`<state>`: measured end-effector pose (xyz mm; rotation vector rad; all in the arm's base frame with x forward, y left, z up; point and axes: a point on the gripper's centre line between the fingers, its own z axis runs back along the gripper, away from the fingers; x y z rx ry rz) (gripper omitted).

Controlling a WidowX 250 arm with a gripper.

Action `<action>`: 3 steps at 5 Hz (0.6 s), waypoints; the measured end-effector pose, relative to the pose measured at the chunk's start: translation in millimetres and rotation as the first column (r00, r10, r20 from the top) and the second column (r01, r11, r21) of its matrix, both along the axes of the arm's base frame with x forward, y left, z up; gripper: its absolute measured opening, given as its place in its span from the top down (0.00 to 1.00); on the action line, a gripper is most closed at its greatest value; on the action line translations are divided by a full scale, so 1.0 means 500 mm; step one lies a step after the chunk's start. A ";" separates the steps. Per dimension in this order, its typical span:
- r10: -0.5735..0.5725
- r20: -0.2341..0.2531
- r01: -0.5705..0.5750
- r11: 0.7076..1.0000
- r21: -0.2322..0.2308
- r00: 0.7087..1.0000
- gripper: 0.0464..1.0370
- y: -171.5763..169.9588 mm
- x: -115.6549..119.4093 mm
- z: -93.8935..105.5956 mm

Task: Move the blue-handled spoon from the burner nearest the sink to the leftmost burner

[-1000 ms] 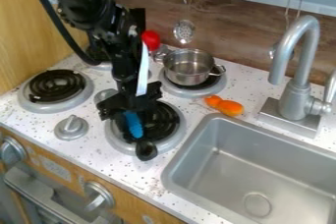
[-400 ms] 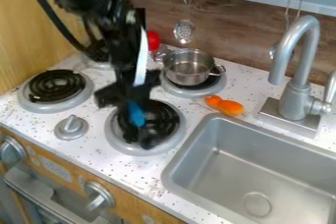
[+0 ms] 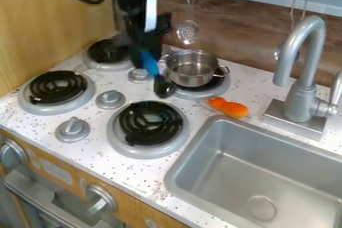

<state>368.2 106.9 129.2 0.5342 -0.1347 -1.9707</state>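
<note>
At the upper left of the camera view, the gripper (image 3: 142, 52) hangs over the rear of the stove, just left of the metal pot. It is shut on a blue-and-dark utensil (image 3: 148, 63), whose blue part shows below the gripper and whose rounded dark end points down beside the pot. Whether that end touches the pot or stovetop, I cannot tell. The silver pot (image 3: 192, 67) stands upright on the back right burner. An orange toy vegetable (image 3: 228, 107) lies on the counter, right of the pot and behind the sink.
Three other burners are at the front (image 3: 150, 124), left (image 3: 57, 88) and back left (image 3: 108, 52), with grey knobs (image 3: 73, 129) among them. The sink (image 3: 267, 172) and tall faucet (image 3: 304, 79) occupy the right. A slotted ladle (image 3: 188, 31) hangs on the back wall.
The gripper has moved from above the front burner back toward the wall, carrying the blue-and-dark utensil. The front burner is uncovered, and the red object by the wall is now hidden.
</note>
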 end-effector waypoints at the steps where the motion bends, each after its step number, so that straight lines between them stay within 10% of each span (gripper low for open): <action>1: 0.177 0.023 -0.176 0.983 -0.045 0.984 0.61 0.079 0.008 0.016; 3: 0.549 -0.094 -0.557 0.825 -0.099 0.830 0.61 0.210 -0.014 -0.061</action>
